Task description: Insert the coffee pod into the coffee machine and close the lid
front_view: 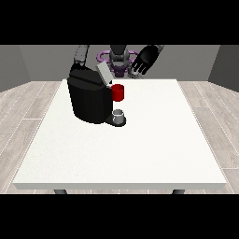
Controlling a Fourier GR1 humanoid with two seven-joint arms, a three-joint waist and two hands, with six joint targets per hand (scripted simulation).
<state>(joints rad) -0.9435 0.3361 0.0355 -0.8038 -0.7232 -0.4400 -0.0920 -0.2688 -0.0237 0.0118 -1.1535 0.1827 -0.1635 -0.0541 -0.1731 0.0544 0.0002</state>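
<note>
Black fingers of the hand at the view's right [147, 58] hang spread and relaxed, holding nothing, raised above the far edge of the white table [154, 149]. Nearer the camera and to the view's left stands the black coffee machine [88, 100], its grey lid [103, 73] tilted up and open. Beside the machine's front sits a red thing at the machine [118, 92]. Below it, a small grey thing [119, 115] rests on the machine's base.

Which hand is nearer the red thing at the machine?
The left, the hand at the view's right, raised behind and to the right of the red thing at the machine. The other hand shows only in part, partly hidden behind the coffee machine.
</note>
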